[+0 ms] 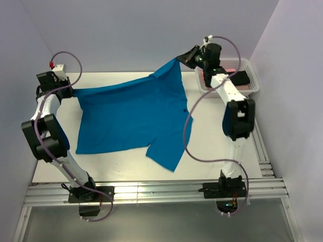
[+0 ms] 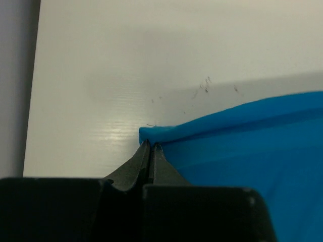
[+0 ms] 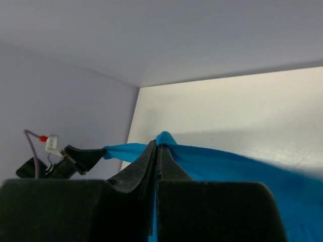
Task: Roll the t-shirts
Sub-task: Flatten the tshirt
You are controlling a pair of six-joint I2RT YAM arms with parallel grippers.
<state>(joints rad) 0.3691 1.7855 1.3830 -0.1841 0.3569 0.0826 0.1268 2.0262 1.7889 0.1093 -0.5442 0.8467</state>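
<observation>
Blue t-shirt (image 1: 131, 116) spanned between grippers, lower part draped on worktop (image 1: 217, 146) below them. Left gripper (image 2: 151, 148) pinched on one corner, right gripper (image 3: 157, 147) on the opposite corner, raised. Cloth likely held taut for flattening before rolling.

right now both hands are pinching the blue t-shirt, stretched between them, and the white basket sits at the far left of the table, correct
The white basket sits at the far right of the table, not the far left, as the top external view shows. The rest holds: the left hand and right hand both pinch the blue t-shirt, stretched between them.
</observation>
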